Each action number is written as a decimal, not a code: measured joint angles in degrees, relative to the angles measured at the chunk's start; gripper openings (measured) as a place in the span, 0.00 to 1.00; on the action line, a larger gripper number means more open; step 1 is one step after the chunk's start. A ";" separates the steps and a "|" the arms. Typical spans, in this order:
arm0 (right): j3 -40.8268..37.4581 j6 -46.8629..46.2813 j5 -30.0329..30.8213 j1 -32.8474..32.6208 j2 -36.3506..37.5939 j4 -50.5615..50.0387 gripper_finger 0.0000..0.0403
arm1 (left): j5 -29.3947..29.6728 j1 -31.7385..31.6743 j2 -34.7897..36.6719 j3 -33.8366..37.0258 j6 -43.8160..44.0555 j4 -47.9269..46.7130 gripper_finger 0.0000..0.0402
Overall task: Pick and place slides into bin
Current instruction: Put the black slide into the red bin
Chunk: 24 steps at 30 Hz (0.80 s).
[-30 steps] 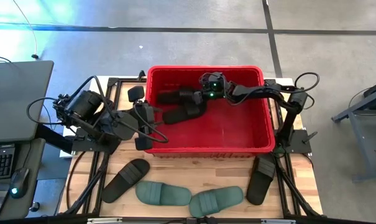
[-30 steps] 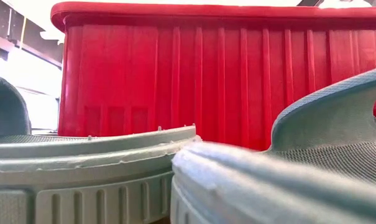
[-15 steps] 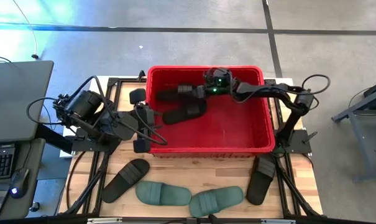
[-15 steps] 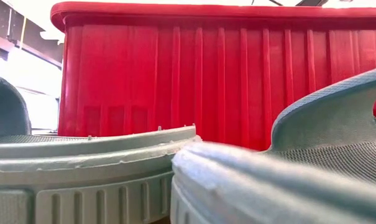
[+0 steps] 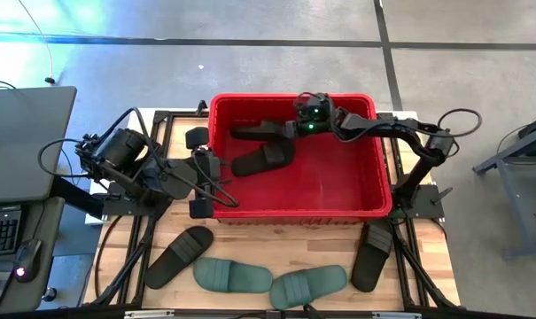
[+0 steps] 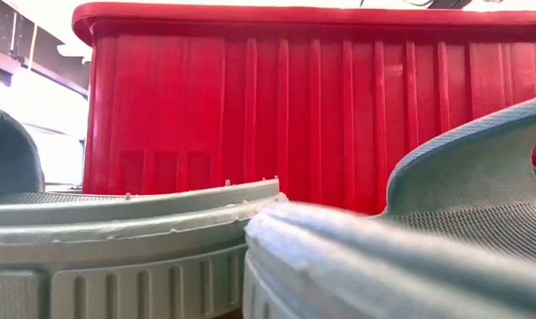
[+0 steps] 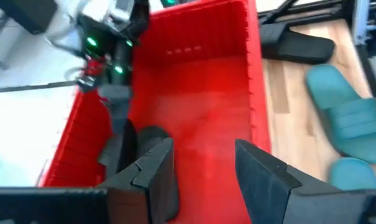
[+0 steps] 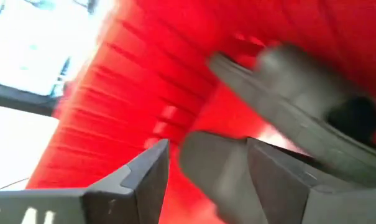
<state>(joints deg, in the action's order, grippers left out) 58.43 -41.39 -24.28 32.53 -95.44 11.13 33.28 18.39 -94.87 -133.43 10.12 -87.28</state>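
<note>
The wooden table (image 5: 427,266) carries the red bin (image 5: 374,211), two green slides (image 5: 270,282) and two black slides (image 5: 178,255).

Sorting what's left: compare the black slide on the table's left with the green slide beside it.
The black slide is black and lies at a slant; the green slide is sage-green and lies nearly level across the picture. The black one is nearer the bin. Both are single-strap slides still out on the table.

Wooden tabletop (image 5: 250,241), grey desk (image 5: 19,142), keyboard (image 5: 0,232)

Two slides (image 5: 262,147) lie in the bin (image 5: 378,173); four before it.
</note>
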 joint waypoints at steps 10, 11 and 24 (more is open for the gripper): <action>0.00 0.90 -5.87 -7.34 10.99 0.20 0.51 | -9.74 0.13 -1.67 1.75 10.91 -2.76 0.38; 0.00 0.90 -6.04 -8.56 12.00 -0.11 0.51 | -10.28 0.14 -1.82 2.70 13.16 -2.71 0.38; 0.00 2.80 -5.81 -19.38 19.82 -0.40 0.51 | -5.48 11.72 -1.71 18.75 48.21 -2.78 0.38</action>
<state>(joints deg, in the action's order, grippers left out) 58.43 -38.59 -30.09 13.15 -75.62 10.72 27.80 30.11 -96.58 -114.68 58.33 -90.06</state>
